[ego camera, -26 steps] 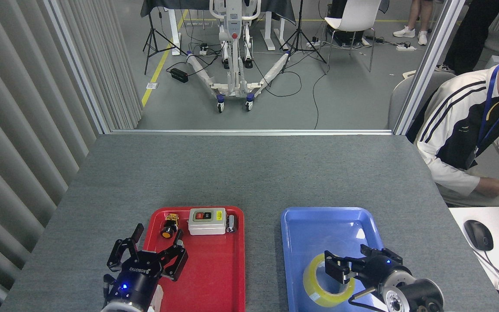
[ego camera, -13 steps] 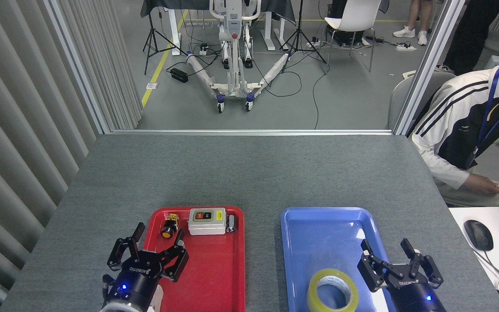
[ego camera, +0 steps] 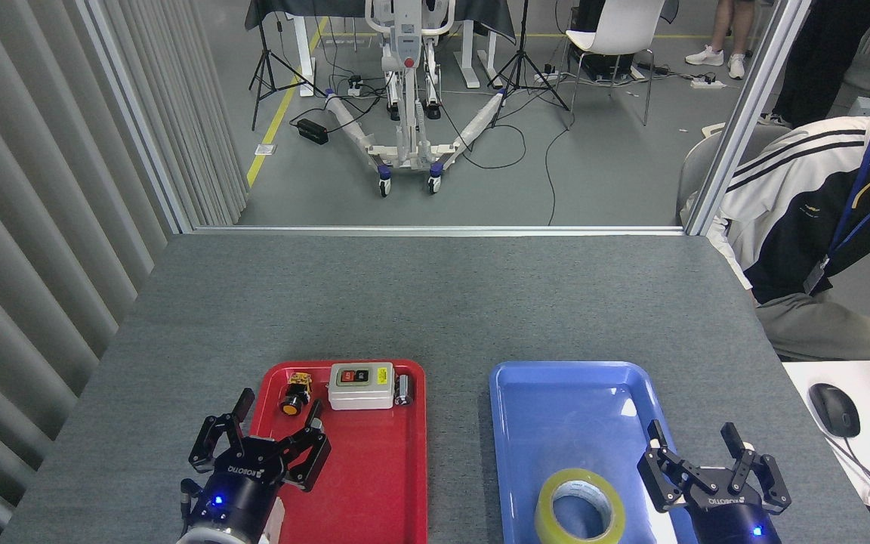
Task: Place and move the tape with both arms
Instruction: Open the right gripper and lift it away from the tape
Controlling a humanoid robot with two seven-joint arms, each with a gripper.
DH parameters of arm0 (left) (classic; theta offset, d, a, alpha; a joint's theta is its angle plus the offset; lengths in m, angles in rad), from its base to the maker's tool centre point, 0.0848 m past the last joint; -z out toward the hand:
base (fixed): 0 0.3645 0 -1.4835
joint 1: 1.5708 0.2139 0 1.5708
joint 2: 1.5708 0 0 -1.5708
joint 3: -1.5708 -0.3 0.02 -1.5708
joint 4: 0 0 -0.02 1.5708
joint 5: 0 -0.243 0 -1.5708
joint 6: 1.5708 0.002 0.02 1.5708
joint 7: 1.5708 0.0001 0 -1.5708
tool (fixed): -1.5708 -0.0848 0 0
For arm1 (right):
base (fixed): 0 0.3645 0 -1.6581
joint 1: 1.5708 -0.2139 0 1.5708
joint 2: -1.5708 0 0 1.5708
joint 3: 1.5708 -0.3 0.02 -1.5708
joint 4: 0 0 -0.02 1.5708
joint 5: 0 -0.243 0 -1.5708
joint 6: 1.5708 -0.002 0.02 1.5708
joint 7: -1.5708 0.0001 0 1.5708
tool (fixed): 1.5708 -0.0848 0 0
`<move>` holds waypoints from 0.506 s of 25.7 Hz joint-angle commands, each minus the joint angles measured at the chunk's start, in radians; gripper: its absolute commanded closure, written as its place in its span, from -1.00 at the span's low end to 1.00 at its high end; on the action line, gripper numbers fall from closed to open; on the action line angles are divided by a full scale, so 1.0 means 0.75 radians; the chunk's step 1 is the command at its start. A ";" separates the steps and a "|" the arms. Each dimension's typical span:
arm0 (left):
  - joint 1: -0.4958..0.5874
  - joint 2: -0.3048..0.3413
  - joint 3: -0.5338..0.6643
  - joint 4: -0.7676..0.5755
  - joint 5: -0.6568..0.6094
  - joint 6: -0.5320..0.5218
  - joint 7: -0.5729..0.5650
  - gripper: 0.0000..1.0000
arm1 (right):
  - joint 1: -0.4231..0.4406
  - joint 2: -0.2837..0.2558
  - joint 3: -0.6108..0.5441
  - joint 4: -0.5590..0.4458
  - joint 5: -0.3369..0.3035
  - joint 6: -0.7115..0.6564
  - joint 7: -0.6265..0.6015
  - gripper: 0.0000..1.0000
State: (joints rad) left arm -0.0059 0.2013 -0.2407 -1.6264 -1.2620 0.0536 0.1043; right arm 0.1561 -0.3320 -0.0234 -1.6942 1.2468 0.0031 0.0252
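The tape (ego camera: 580,506), a wide roll of translucent yellow packing tape with a white inner core, lies flat on its side in the near part of the blue tray (ego camera: 556,389), with its centre hole facing up. Nothing grips it.

My right gripper (ego camera: 713,461) is positioned just beside the tape, on its right, over the near right rim of the blue tray. Its black fingers (ego camera: 654,472) are spread apart and hold nothing. A gap separates the nearest finger from the roll, so there is no contact. A small blue light shows on the gripper body below the "ROBOTIQ" marking.

My left gripper (ego camera: 260,446) is positioned over the left edge of the red tray (ego camera: 397,483). Its fingers are likewise spread, with nothing between them, and its blue light is lit.

The red tray carries three items along its far end: a yellow and black push button (ego camera: 295,393), a white switch box (ego camera: 361,385) with red and black buttons and a yellow label, and a small silver cylinder (ego camera: 403,391) just beside the box on its right. The two trays lie side by side on the grey table (ego camera: 435,302), apart from each other.

A person (ego camera: 820,227) in a black and white jacket with a blue lanyard sits at the right side of the table. A black computer mouse (ego camera: 834,409) rests on a white desk to the right.
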 commanded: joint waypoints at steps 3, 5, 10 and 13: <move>0.000 -0.003 0.002 0.000 0.003 0.002 0.000 -1.00 | -0.002 -0.001 -0.001 0.003 0.000 0.000 0.005 -1.00; 0.000 -0.005 0.004 0.000 0.008 0.002 0.000 -1.00 | -0.002 -0.005 -0.001 0.003 0.000 0.000 0.003 -1.00; 0.000 -0.003 0.004 0.000 0.008 0.004 0.000 -1.00 | -0.002 -0.003 0.001 0.001 0.000 0.000 0.001 -1.00; 0.000 -0.005 0.004 0.003 0.010 0.008 -0.002 -1.00 | -0.004 -0.001 -0.001 -0.003 0.000 0.000 -0.005 -1.00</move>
State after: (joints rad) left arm -0.0061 0.1985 -0.2378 -1.6259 -1.2562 0.0574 0.1039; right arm 0.1549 -0.3343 -0.0236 -1.6939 1.2472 0.0032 0.0317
